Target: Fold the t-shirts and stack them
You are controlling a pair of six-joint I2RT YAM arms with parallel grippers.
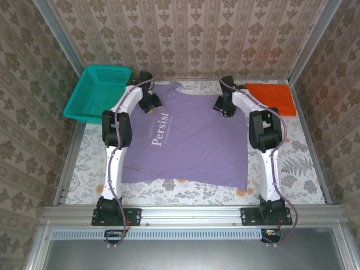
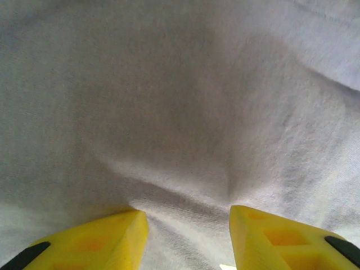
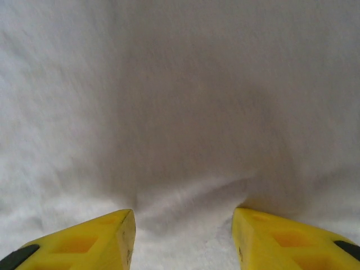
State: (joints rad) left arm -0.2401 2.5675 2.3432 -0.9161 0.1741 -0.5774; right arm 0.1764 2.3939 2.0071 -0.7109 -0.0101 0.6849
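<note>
Purple tee (image 1: pixel 191 140) flat under both grippers. Left gripper (image 1: pixel 151 102) and right gripper (image 1: pixel 220 105) tipped down onto its far shoulders, arms stretched forward, jaws apart, cloth puckered between them. Orange tee (image 1: pixel 271 97) folded, just right of right gripper.

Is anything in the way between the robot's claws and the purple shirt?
Nothing visible is. The left claw and the right claw are both open and right down on the purple shirt, with cloth puckering up in each gap.
</note>
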